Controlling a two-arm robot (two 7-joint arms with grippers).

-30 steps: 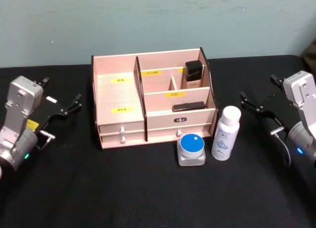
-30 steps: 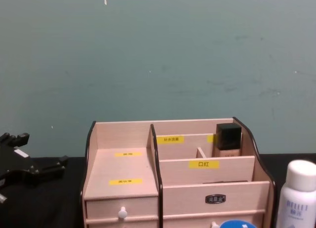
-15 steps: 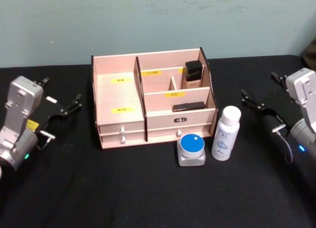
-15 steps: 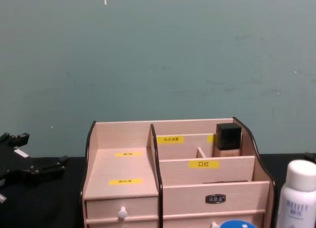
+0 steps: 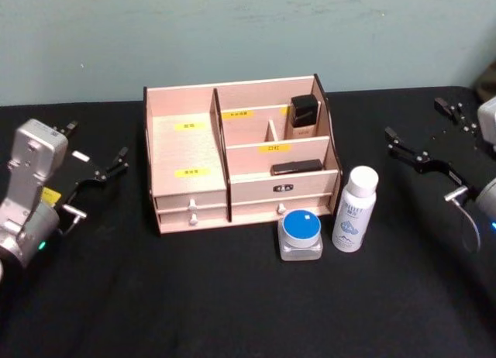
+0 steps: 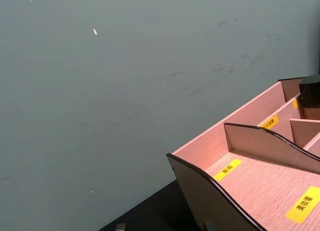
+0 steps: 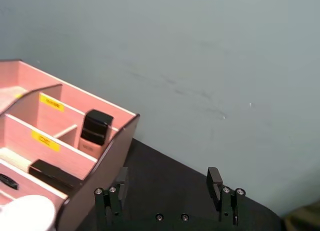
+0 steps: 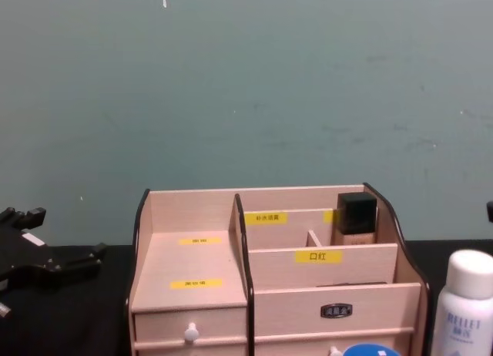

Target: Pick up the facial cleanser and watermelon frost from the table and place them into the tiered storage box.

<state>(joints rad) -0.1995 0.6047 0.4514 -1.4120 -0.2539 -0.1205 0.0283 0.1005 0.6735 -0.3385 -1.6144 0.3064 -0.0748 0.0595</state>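
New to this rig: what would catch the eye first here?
The light wooden tiered storage box stands mid-table on black cloth, a dark-capped bottle in its back right compartment. Before its right end sit a blue-lidded jar and a white bottle. The left end effector and right end effector flank it, both open.

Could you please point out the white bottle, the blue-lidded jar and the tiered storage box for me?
white bottle (image 5: 353, 217): head view, on its label.
blue-lidded jar (image 5: 301, 228): head view, on its blue lid.
tiered storage box (image 5: 177, 149): head view, on its bare left compartment floor.
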